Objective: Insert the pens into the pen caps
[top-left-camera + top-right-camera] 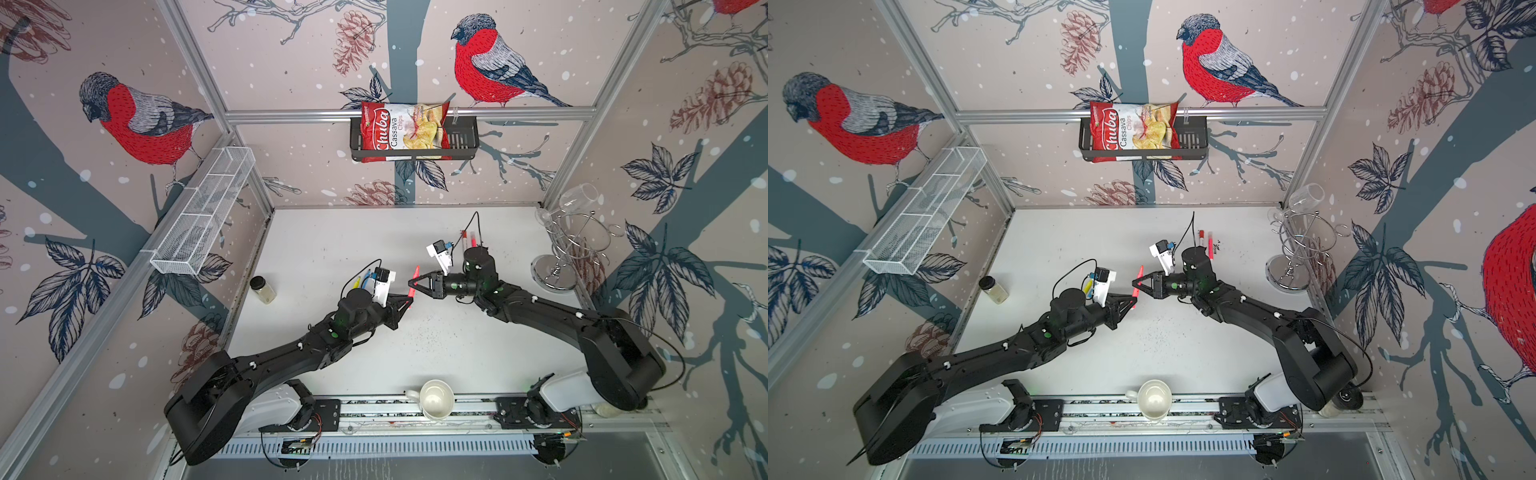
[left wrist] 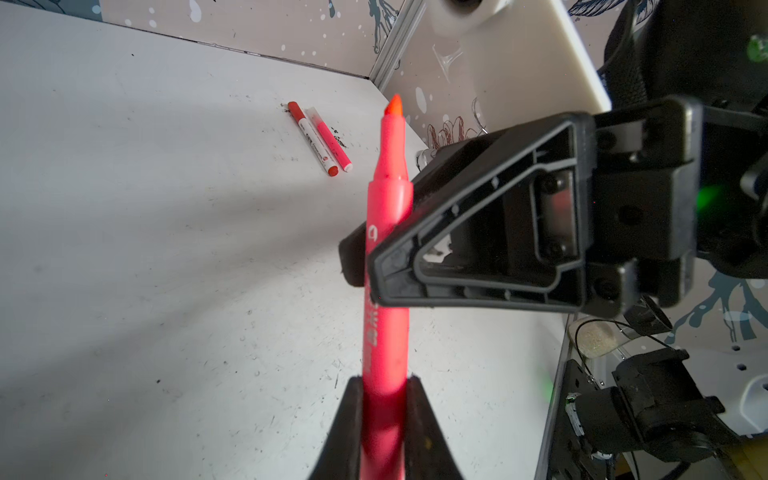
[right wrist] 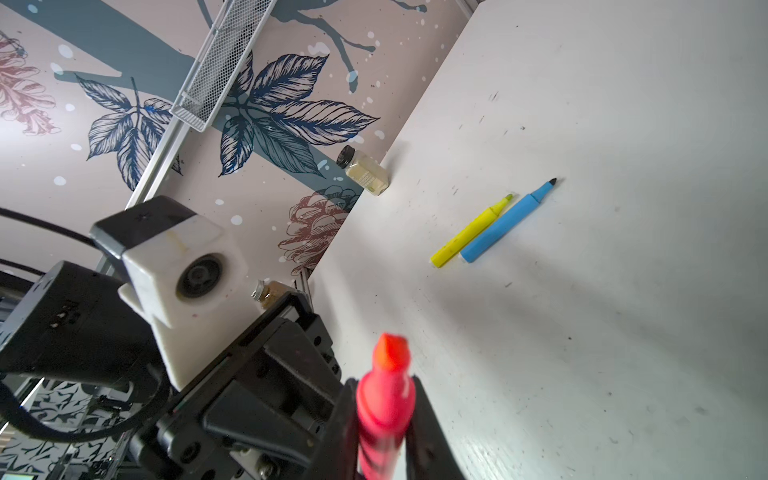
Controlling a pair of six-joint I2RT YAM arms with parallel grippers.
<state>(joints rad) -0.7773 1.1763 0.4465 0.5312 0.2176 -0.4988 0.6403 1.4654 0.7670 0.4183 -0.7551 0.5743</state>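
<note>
The tabletop in front of my arms lies bare up to the mug at the near rail; the back strip is open too; one pink pen passes between my left pincer and right pincer, both clamped on it. Leftward lie the yellow pen and blue pen, with a jar at the edge; rightward the glass rack fills the corner, two capped pens behind my right arm.
</note>
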